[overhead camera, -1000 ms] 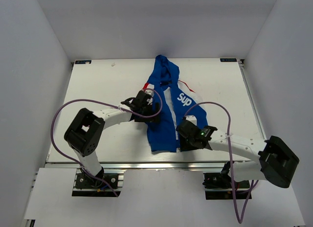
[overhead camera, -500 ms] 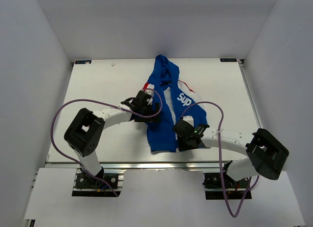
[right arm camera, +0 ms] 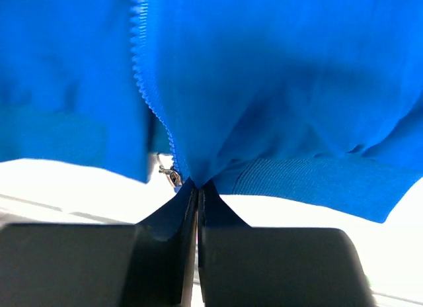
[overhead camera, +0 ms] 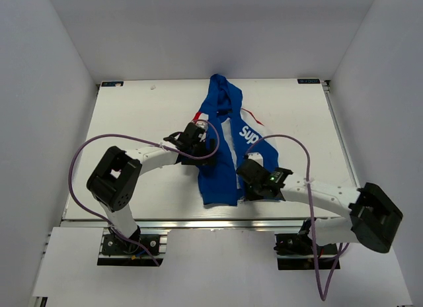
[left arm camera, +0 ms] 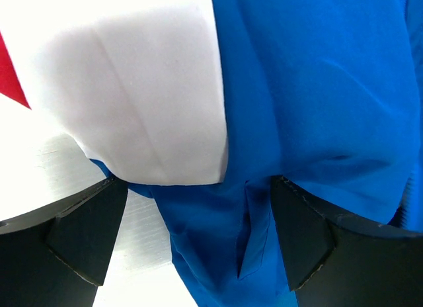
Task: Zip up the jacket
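The blue jacket (overhead camera: 221,131) lies lengthwise on the white table, hood at the far end and hem toward me. My left gripper (overhead camera: 203,153) rests at its left edge, open, with blue cloth (left arm camera: 317,88) and white lining (left arm camera: 145,102) between the wide-apart fingers (left arm camera: 86,234). My right gripper (overhead camera: 246,182) is at the hem's right part. It is shut, pinching blue fabric (right arm camera: 277,75) at the foot of the zipper teeth (right arm camera: 141,69). The small metal zipper pull (right arm camera: 172,177) hangs just left of the right gripper (right arm camera: 197,188).
The white table (overhead camera: 132,115) is boxed in by white walls at the left, right and back. Purple cables (overhead camera: 86,155) loop over both arms. The table's front edge (overhead camera: 198,221) runs just below the hem.
The right gripper has gone from partly open to shut on the jacket's hem by the zipper. Its arm swung in and back out. The left arm has not moved.
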{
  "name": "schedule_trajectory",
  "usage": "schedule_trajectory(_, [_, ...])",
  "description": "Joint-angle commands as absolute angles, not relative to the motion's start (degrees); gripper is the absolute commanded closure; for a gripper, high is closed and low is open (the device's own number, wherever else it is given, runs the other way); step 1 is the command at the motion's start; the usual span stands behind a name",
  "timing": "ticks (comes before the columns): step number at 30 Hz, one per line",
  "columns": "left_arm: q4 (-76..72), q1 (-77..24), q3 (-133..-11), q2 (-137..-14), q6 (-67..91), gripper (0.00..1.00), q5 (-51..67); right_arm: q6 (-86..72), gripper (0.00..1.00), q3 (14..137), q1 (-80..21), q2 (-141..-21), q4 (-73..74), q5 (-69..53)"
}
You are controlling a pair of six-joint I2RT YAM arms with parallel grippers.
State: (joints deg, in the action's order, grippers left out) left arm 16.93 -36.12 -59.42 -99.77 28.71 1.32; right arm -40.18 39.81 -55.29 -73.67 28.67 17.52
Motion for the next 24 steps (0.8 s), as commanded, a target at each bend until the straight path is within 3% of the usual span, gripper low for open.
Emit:
schedule_trajectory(1, [17.7,-36.1,-59.9,-98.9,28.3,0.02,-1.1,-37.0,1.0,39.7,-54.8,-67.9,27.5,14.6])
schedule_trajectory(10, [14.9,-36.1,-58.8,-93.5,26.5,0.02,6.8,-28.0,1.0,38.4,-44.0,-58.4,18.8,-1.8])
schedule_trajectory(17, [3.5,-36.1,-52.7,-86.3,27.8,0.02,26.9,-24.0,1.0,37.8,-40.4,-57.2,13.6,-10.4])
schedule_trajectory(24, [-7.4,-36.6,-51.9,-91.3,30.4,0.02,41.1,-23.8,1.0,37.0,-40.3,-56.6,11.5,-11.4])
